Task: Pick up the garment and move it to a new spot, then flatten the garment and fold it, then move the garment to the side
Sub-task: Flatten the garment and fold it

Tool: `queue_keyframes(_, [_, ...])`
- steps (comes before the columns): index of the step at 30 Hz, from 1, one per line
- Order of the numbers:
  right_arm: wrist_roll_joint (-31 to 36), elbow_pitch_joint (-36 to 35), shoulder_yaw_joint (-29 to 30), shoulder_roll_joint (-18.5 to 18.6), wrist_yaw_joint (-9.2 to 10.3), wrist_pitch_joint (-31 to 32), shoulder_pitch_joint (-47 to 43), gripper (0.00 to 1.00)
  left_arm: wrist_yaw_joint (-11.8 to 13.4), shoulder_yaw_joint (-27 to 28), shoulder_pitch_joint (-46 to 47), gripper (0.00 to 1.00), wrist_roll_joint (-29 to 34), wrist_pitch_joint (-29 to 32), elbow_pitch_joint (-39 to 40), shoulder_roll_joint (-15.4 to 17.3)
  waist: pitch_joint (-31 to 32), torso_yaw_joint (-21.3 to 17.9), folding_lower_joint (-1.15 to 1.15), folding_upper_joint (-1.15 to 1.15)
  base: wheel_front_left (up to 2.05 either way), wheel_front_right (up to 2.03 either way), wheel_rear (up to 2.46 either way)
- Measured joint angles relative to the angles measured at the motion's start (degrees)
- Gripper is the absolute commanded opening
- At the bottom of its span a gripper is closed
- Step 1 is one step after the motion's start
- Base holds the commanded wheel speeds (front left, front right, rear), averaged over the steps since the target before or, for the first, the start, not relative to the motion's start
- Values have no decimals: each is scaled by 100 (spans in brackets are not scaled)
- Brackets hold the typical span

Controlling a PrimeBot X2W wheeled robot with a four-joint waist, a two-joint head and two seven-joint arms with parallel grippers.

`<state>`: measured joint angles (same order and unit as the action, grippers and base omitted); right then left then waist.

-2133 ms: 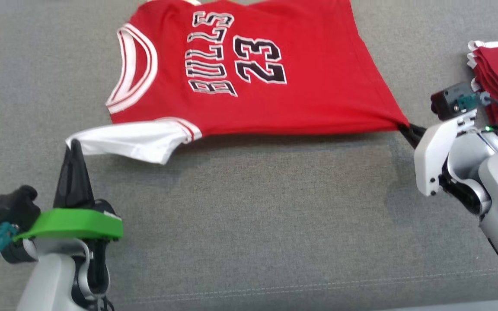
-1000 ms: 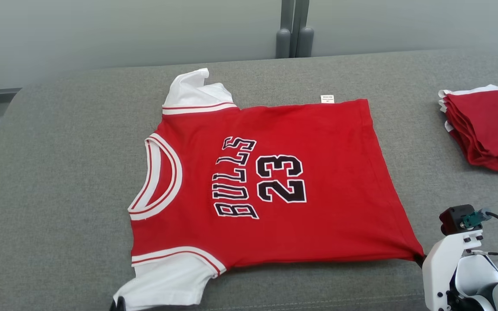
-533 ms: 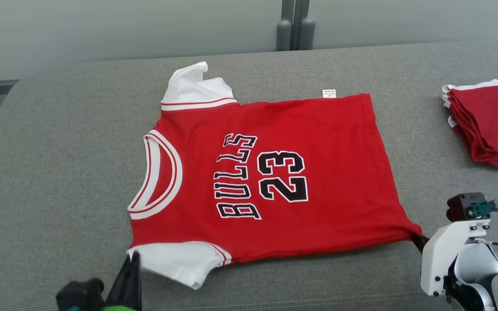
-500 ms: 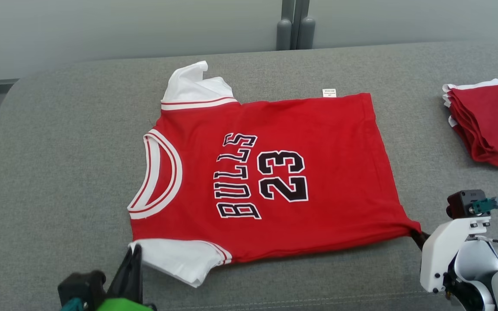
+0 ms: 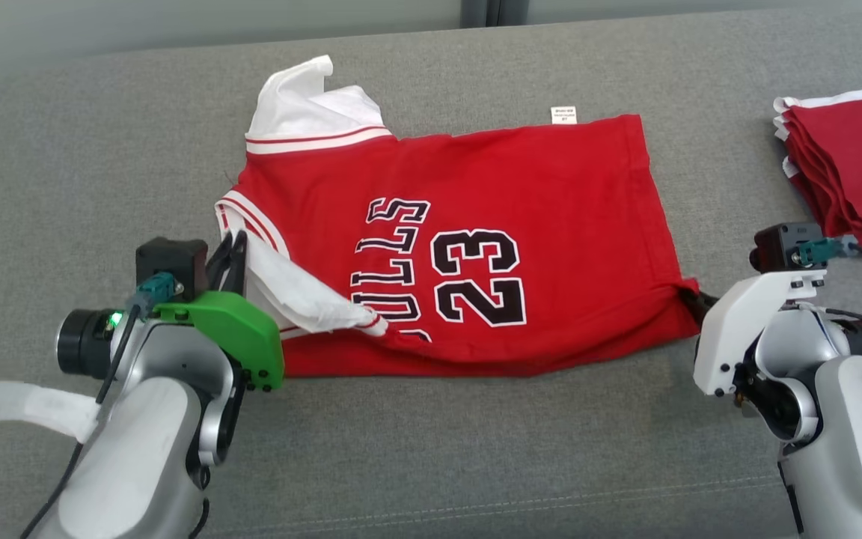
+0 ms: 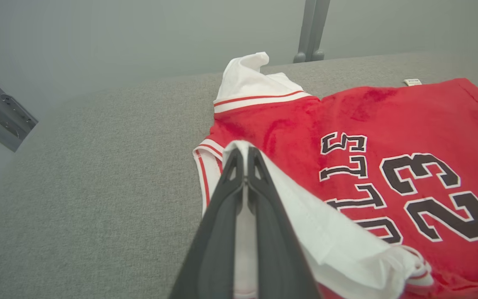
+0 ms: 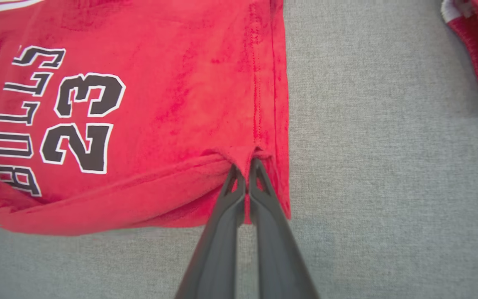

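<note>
Near sleeve lifted, folded over jersey — left tool pinching it, right tool clamping hem.

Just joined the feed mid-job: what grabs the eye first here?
A red BULLS 23 jersey lies spread across the middle of the grey cushion. The left hand, shut, holds its white sleeve folded over the chest; the right hand is shut on the near hem corner. A stack of folded red garments sits at the right edge.
</note>
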<state>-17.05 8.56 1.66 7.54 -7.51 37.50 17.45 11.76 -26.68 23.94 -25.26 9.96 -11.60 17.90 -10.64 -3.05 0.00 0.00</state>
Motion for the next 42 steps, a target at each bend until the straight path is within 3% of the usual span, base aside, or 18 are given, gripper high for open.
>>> queue_keyframes(13, [130,816,26,35,1,-391,670,0,-126,13,1064,0,32,-350,-1268,-305,-480,31,1,0,0,0,0])
queue_keyframes(24, [149,1096,-134,62,1,-776,815,1,-244,-101,1491,0,77,-463,-2011,-392,-543,-15,1,0,0,0,0])
queue_keyframes(25, [134,1113,-154,65,0,-795,825,24,-244,-104,1490,31,76,-499,-2046,-394,-532,-17,1,0,0,0,0])
queue_keyframes(26, [105,1129,-175,71,1,-845,829,100,-244,-104,1490,100,76,-532,-2076,-393,-519,-15,1,0,0,0,0])
queue_keyframes(34, [-2,1129,-76,125,1,-1216,739,100,-181,-69,1229,100,7,-831,-2171,-412,-326,59,1,0,0,0,0])
queue_keyframes(42, [55,631,129,255,1,-1079,80,100,-30,-86,359,100,-67,-690,-2003,-123,-99,164,0,0,0,0,0])
